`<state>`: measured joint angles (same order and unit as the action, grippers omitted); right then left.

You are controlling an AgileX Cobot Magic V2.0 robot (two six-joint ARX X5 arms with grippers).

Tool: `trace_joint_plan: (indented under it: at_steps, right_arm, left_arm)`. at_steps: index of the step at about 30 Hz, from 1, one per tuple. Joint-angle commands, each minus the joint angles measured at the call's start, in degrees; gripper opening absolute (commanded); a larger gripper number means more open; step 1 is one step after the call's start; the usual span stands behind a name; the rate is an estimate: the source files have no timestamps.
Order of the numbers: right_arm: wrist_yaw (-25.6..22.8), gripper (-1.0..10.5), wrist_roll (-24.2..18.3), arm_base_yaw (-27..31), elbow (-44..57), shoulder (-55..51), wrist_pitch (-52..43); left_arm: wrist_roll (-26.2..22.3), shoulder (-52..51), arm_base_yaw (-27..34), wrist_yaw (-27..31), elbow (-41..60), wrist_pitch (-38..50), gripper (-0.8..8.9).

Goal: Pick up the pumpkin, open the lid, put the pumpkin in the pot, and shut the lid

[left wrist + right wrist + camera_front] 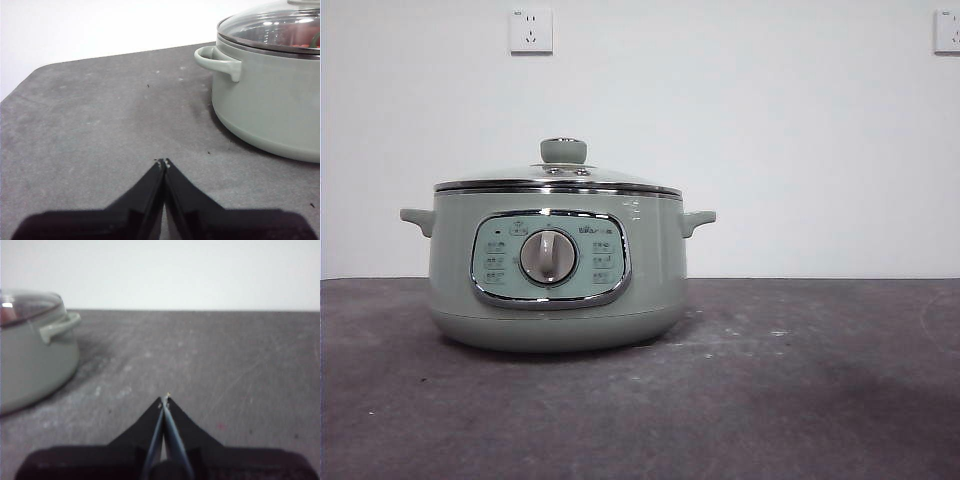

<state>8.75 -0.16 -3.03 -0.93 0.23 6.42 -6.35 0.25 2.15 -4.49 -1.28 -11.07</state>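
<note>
The sage-green pot [555,300] stands left of centre on the table, its dial facing the front camera. The glass lid [560,178] sits flat on its rim, knob [563,151] upward. Through the glass in the left wrist view I see an orange-red shape with a bit of green, the pumpkin [300,36], inside the pot [270,105]. My left gripper [163,162] is shut on nothing, low over the table beside the pot's handle. On the pot's [30,365] other side, my right gripper [165,399] is likewise shut with nothing in it. Neither arm shows in the front view.
The dark grey table [800,380] runs wide to the right of the pot. Its rounded corner and edge [30,80] show in the left wrist view. Behind is a white wall with two sockets [531,30] [947,30].
</note>
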Motion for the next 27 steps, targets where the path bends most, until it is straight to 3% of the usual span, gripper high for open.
trace_joint_plan:
  at_steps: [1, 4, 27]
  right_arm:
    - [-0.11, 0.0, 0.83, -0.02, 0.50, -0.17, 2.86]
    - [-0.09, 0.0, 4.68, -0.15, 0.44, -0.17, 3.52]
    - [-0.15, 0.0, 4.79, -0.13, 0.44, -0.13, 3.52]
  left_arm:
    - [0.59, -0.17, 0.17, -0.13, 0.61, -0.59, -0.04]
    - [0.59, -0.17, 0.17, -0.13, 0.61, -0.59, -0.04]
    - [0.59, -0.17, 0.17, -0.13, 0.61, -0.59, -0.04]
